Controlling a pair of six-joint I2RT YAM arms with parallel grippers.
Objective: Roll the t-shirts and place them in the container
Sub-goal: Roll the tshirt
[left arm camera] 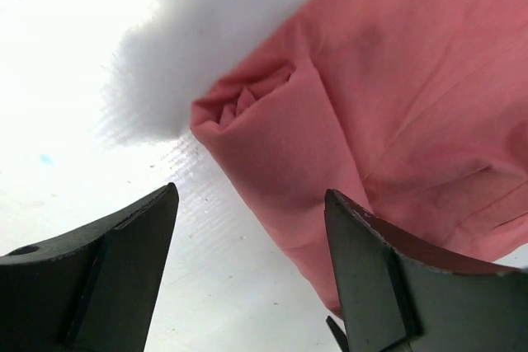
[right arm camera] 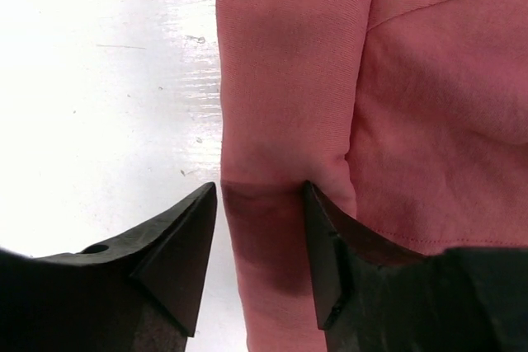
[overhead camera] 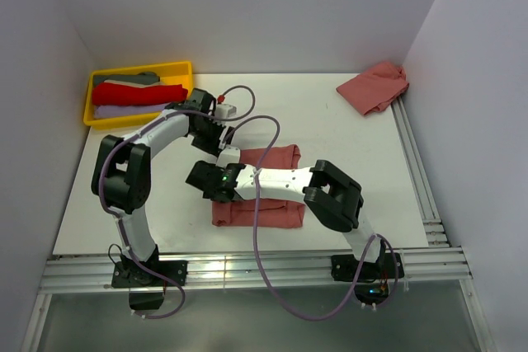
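One salmon-red t-shirt (overhead camera: 276, 204) lies folded flat in the middle of the table, its left edge turned into a narrow roll (right arm camera: 280, 121). My right gripper (right arm camera: 260, 191) hovers low over that roll, open, with a finger on each side of the cloth and a sliver of table showing beside the left finger. My left gripper (left arm camera: 252, 195) stands open at the shirt's far left corner (left arm camera: 264, 113); mostly bare table lies between its jaws, and the cloth runs under its right finger (left arm camera: 363, 261). A second t-shirt (overhead camera: 375, 86) lies crumpled at the back right.
A yellow tray (overhead camera: 91, 88) at the back left holds folded red, grey and lilac cloth. Only the right arm crosses over the folded shirt (overhead camera: 223, 162). A purple cable (overhead camera: 256, 228) loops across the shirt. Metal rails (overhead camera: 421, 179) edge the table at right and front.
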